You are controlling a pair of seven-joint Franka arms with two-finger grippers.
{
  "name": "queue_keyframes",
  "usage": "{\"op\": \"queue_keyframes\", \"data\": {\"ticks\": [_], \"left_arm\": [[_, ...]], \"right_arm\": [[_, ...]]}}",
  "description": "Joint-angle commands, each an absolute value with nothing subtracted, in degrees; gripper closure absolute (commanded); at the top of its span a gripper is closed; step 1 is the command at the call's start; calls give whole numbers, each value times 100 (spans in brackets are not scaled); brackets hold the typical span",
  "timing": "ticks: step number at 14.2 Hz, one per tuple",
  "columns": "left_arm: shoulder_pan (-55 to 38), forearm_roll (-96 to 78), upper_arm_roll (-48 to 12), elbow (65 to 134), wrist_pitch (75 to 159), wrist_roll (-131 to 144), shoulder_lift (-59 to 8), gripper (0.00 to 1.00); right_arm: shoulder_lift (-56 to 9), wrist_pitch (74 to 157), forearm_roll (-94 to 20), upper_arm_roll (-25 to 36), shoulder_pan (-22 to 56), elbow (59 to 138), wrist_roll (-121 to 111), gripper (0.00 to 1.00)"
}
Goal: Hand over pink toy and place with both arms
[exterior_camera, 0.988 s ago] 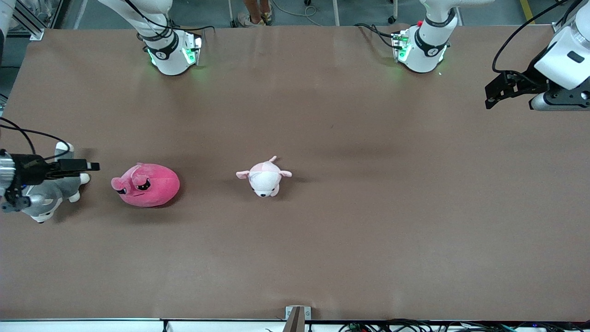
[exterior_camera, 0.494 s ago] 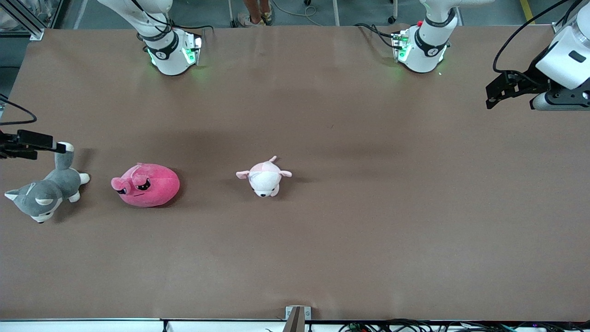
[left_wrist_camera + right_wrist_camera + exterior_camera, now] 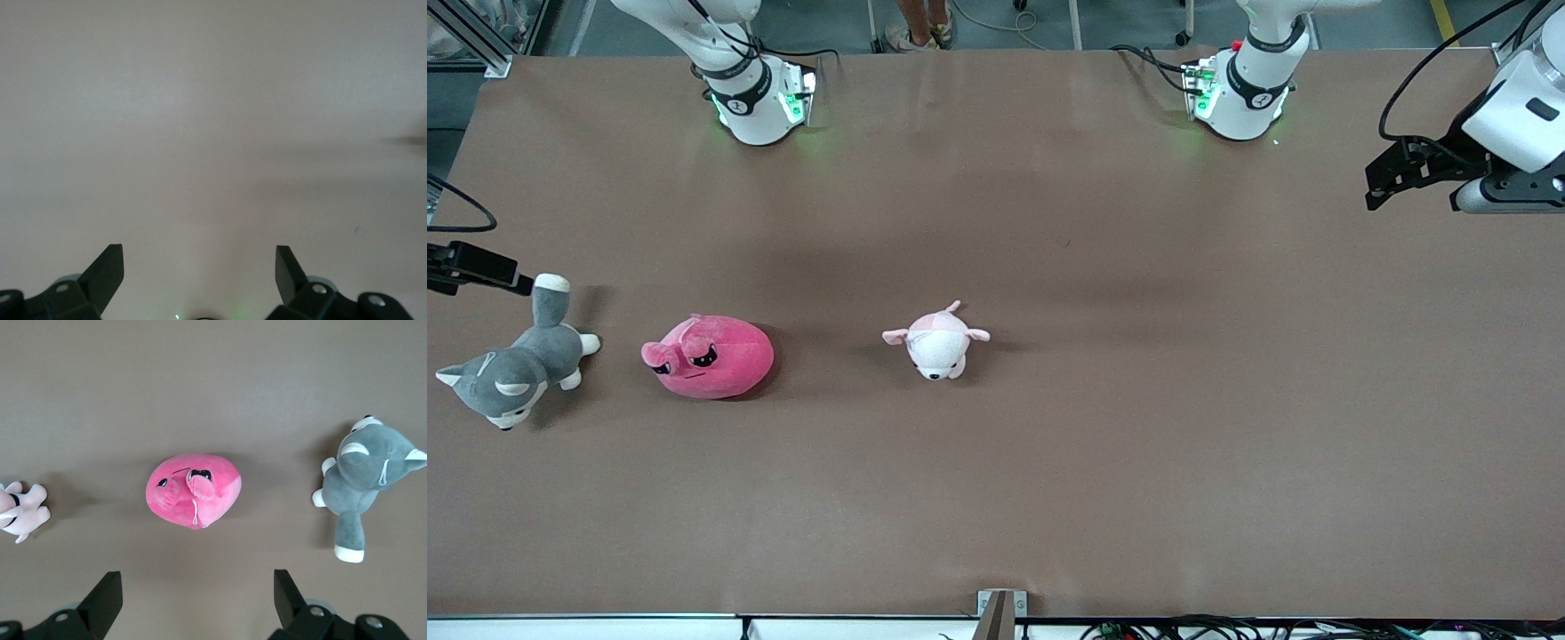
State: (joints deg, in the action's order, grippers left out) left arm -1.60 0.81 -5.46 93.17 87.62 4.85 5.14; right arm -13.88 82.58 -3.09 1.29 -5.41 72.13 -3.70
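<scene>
We see the round hot-pink plush toy (image 3: 708, 357) flat on the brown table (image 3: 1138, 444) toward the right arm's end, between a grey-and-white plush cat (image 3: 511, 373) and a small pale-pink plush pig (image 3: 936, 342). Right gripper (image 3: 193, 593) hangs above the table there, fingers apart, holding nothing; left gripper (image 3: 200, 270) waits spread over bare table at its own end. Risks: 2 pink toys, so we could grab the pale one; a shallow pinch on soft plush may slip during handover.

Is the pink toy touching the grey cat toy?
Apart. The front view shows bare table between the pink toy and the grey cat toy; the right wrist view agrees.
</scene>
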Motion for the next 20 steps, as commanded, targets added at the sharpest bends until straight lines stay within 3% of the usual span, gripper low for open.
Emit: {"op": "queue_keyframes", "data": {"ticks": [1,9,13,20], "left_arm": [[-97,9,-571,9352,8772,527,606,0],[-114,70,-624,9360,8772,554,606,0],[-123,70,-633,9360,8771,554,598,0],[-123,79,-650,9352,8780,545,607,0]], "right_arm": [[-1345,8297,-123,123,-493,7146,-246,0],[-870,8912,229,413,-70,7567,-167,0],[-187,9438,35,413,-132,8558,-193,0],[140,9299,70,360,-97,8920,-176,0]]}}
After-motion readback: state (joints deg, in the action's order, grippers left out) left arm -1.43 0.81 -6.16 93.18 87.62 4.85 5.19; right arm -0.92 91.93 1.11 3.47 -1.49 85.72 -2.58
